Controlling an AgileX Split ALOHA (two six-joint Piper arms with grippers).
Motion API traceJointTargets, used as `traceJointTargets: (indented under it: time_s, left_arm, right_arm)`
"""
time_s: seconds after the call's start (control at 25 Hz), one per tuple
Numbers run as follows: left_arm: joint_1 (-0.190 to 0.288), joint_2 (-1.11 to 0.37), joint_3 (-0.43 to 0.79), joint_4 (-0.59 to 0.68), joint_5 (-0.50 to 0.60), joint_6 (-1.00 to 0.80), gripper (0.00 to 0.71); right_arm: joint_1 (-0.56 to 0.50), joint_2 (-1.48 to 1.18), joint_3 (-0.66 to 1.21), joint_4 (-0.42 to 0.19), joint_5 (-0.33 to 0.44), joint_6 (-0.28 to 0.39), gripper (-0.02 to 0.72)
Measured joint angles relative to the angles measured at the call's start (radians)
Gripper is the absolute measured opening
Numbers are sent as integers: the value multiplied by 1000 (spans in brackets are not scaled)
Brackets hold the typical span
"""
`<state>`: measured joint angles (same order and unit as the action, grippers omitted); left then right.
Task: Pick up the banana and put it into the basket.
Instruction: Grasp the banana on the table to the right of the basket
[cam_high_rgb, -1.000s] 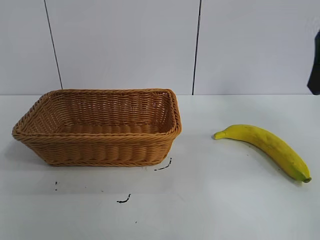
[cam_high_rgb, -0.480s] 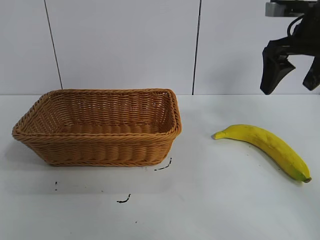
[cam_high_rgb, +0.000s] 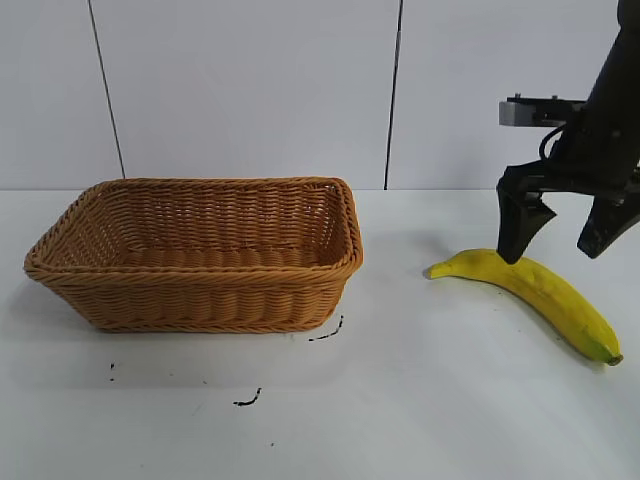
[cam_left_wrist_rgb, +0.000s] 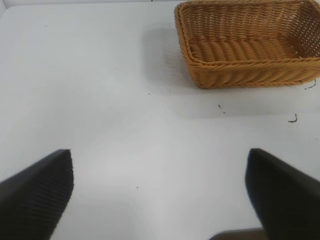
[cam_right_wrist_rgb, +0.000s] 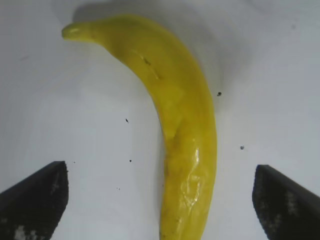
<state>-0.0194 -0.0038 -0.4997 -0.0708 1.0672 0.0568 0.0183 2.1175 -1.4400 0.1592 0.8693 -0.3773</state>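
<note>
The yellow banana (cam_high_rgb: 535, 292) lies on the white table at the right, its stem end toward the basket. It also shows in the right wrist view (cam_right_wrist_rgb: 177, 130), lying lengthwise between the two fingers. My right gripper (cam_high_rgb: 560, 245) is open and hovers just above the banana, one finger on each side, not touching it. The tan woven basket (cam_high_rgb: 200, 255) stands at the left and holds nothing; it also shows in the left wrist view (cam_left_wrist_rgb: 247, 42). My left gripper (cam_left_wrist_rgb: 160, 195) is open, empty, over bare table away from the basket, out of the exterior view.
Small black marks (cam_high_rgb: 325, 333) lie on the table in front of the basket. A white panelled wall stands behind the table. Bare table lies between the basket and the banana.
The right arm has come into view from the upper right and dropped down to just above the banana, gripper open. The banana and basket have not moved.
</note>
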Motion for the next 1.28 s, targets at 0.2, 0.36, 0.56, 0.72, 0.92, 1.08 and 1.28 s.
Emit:
traceJointTargets:
  time_s: [0.2, 0.36, 0.56, 0.72, 0.92, 1.08, 1.28]
  left_arm:
    - [0, 0, 0, 0, 0, 0, 693]
    - [0, 0, 0, 0, 0, 0, 693]
    - [0, 0, 0, 0, 0, 0, 693]
    - [0, 0, 0, 0, 0, 0, 693]
    - [0, 0, 0, 0, -2, 0, 693]
    - [0, 0, 0, 0, -2, 0, 693]
    - [0, 0, 0, 0, -2, 0, 693]
  right_arm:
    - [0, 26, 0, 0, -43, 5, 690]
    - [0, 32, 0, 0, -83, 11, 690]
    - [0, 32, 0, 0, -90, 19, 690]
    - [0, 32, 0, -1, -103, 22, 690]
    - [0, 32, 0, -18, -108, 35, 690]
    - [0, 32, 0, -26, -100, 64, 690]
    - [0, 32, 0, -28, -76, 71, 690]
